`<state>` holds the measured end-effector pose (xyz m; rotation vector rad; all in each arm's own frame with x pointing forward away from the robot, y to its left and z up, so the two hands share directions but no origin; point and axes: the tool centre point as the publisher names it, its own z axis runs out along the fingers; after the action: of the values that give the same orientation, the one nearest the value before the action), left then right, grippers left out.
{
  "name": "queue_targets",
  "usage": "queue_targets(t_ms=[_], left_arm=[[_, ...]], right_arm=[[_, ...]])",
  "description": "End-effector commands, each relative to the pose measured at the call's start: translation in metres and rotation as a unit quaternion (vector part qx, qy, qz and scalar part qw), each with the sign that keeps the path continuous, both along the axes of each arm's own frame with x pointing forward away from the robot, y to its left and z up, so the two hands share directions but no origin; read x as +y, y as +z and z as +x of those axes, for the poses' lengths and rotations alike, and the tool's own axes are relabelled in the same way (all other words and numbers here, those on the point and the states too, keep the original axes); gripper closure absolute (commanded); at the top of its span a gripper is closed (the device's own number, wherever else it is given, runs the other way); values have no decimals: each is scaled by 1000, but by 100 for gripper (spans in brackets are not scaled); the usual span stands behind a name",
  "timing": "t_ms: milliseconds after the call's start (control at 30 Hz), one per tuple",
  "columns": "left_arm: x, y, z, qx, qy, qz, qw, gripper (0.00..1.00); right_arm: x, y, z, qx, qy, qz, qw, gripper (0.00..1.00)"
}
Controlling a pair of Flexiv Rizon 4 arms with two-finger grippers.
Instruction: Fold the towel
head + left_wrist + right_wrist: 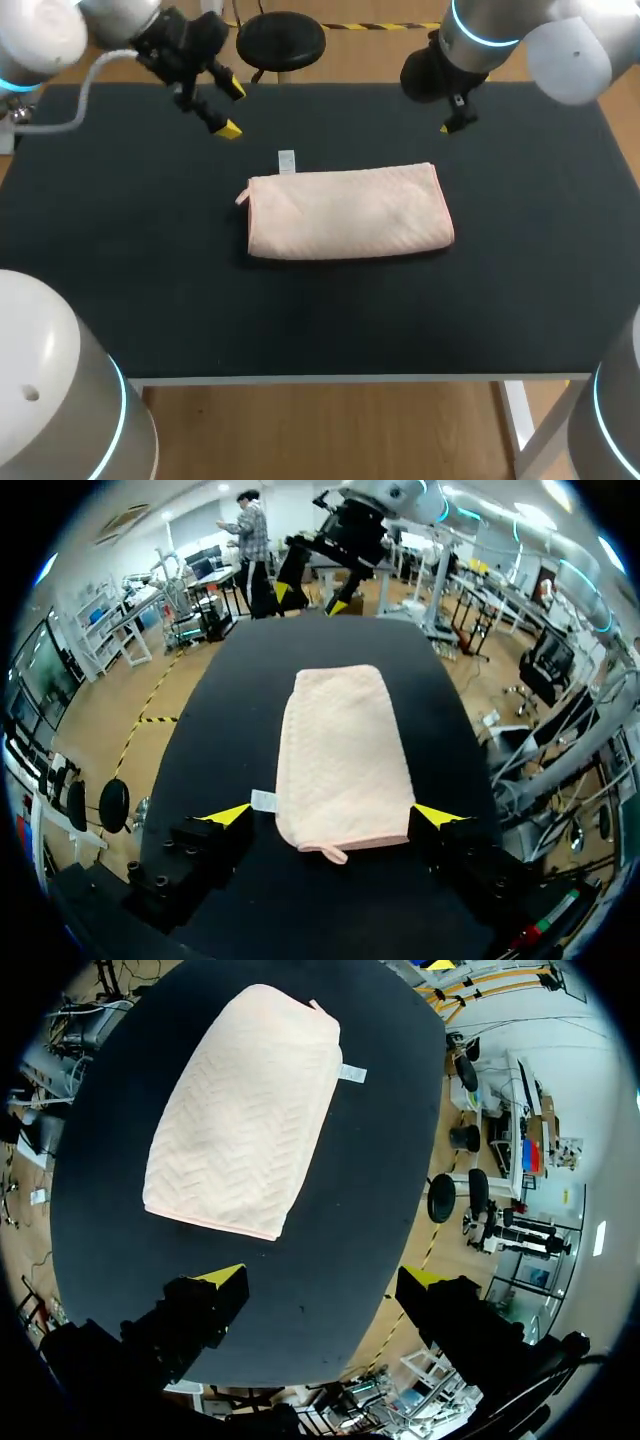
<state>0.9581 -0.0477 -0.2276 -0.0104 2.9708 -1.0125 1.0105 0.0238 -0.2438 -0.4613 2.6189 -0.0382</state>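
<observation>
A pale pink towel lies folded into a flat rectangle near the middle of the black table, with a small white label sticking out at its far left corner. My left gripper hovers open above the table's far left, behind the towel. In the left wrist view the towel stretches out ahead of the open left gripper. My right gripper hangs over the far right, behind the towel's right end. Its wrist view shows the right gripper open and the towel ahead of it, apart from both fingers.
The table's front edge runs across the lower part of the head view. Bare black surface surrounds the towel on all sides. My right gripper shows beyond the towel's far end in the left wrist view.
</observation>
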Motion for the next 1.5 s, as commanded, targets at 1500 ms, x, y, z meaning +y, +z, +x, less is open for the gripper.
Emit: queue_targets(t_ms=[1500], left_arm=[[5, -2, -23, -28, -22, -42, 998, 0]], right_arm=[[-41, 8, 15, 88, -371, 401, 833, 0]])
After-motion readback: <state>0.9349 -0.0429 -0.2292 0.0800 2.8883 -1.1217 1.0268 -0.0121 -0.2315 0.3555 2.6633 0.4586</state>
